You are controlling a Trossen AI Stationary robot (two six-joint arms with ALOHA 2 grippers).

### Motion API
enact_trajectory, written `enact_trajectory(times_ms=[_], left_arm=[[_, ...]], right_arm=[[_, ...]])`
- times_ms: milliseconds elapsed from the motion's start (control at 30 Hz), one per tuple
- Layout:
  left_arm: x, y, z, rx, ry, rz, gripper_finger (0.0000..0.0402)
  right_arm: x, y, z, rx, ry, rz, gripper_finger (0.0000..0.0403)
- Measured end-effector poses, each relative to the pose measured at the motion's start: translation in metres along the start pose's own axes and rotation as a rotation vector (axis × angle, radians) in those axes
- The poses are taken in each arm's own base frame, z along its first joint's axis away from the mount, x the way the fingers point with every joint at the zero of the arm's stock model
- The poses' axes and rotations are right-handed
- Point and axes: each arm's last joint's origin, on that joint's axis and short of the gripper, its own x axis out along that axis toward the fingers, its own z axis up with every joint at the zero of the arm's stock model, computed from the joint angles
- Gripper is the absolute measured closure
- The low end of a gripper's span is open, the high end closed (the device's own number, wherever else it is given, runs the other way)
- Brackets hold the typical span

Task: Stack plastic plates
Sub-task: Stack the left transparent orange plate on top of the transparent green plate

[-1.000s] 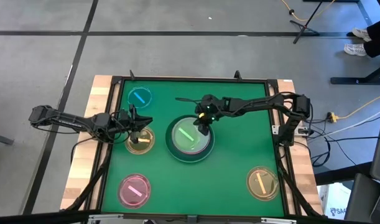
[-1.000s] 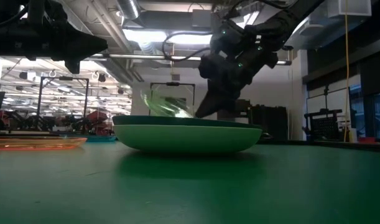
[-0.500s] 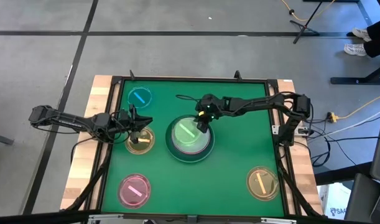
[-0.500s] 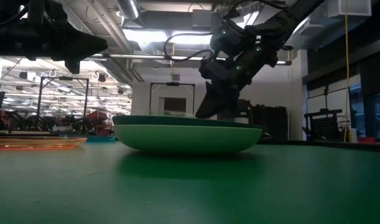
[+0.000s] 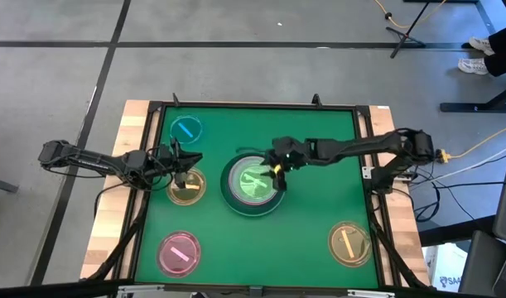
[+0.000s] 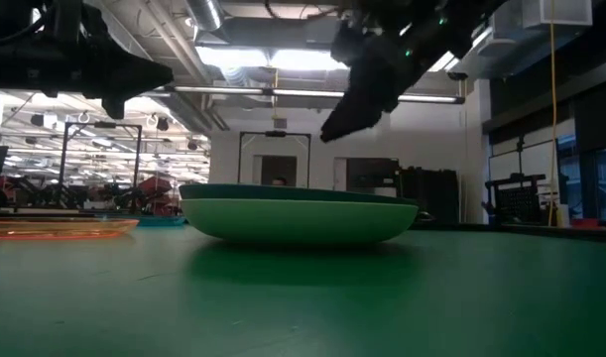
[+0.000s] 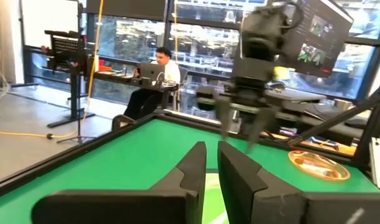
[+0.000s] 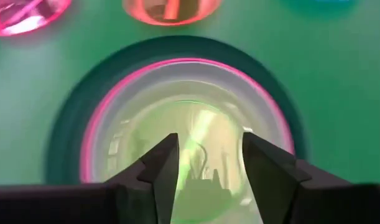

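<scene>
Green matting covered the table (image 5: 319, 215), and at its middle sat the stack of plates (image 5: 253, 184) — dark green rim outermost, pink ring inside, the small translucent green plate (image 8: 199, 146) on top. A second ago the right gripper (image 5: 279, 168) was down at that small plate; it had since lifted clear and hung above the stack, jaws parted, holding nothing. The left gripper (image 5: 183, 168) hadn't moved — it hovered over the amber plate (image 5: 187, 186), fingers (image 7: 196, 168) nearly closed, empty. Blue (image 5: 186, 129), pink (image 5: 179, 252) and another amber plate (image 5: 349, 242) lay apart.
</scene>
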Motion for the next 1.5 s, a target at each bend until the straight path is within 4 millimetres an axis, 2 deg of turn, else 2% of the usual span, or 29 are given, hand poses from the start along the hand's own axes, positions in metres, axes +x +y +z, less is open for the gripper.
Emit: enact_trajectory(times_ms=[133,233,333,433,667,800,967,1067,1200,1500], left_arm=[[0.001,0.000,0.003,0.001,0.002,0.008,0.0346],[0.003,-0.002,0.008,0.006,0.010,0.009,0.0314],[0.006,-0.005,0.014,0.005,0.017,0.004,0.0280],[0.011,-0.008,0.017,0.036,0.088,0.002,0.0255],[0.029,-0.023,0.032,0.031,0.296,0.034,0.0245],[0.041,-0.039,0.041,0.047,0.372,0.006,0.0248],[0.044,-0.057,0.044,0.074,0.601,0.043,0.0248],[0.041,-0.070,0.051,0.040,0.691,0.059,0.0249],[0.036,-0.084,0.047,0.005,0.805,0.090,0.0249],[0.024,-0.106,0.004,0.081,1.075,0.130,0.0249]], right_arm=[[0.002,0.033,0.002,-0.111,-0.029,0.067,0.0233],[0.006,0.058,-0.002,-0.157,-0.140,0.182,0.0233],[0.005,0.079,-0.010,-0.181,-0.237,0.292,0.0233],[0.002,0.089,-0.027,-0.211,-0.299,0.325,0.0233],[-0.013,0.086,-0.065,-0.157,-0.566,0.353,0.0233],[-0.025,0.082,-0.077,-0.144,-0.760,0.344,0.0233],[-0.035,0.081,-0.080,-0.138,-0.873,0.355,0.0233],[-0.035,0.081,-0.078,-0.140,-0.880,0.366,0.0233],[-0.028,0.082,-0.083,-0.132,-0.789,0.373,0.0233],[-0.016,0.088,-0.093,-0.080,-0.692,0.374,0.0233]])
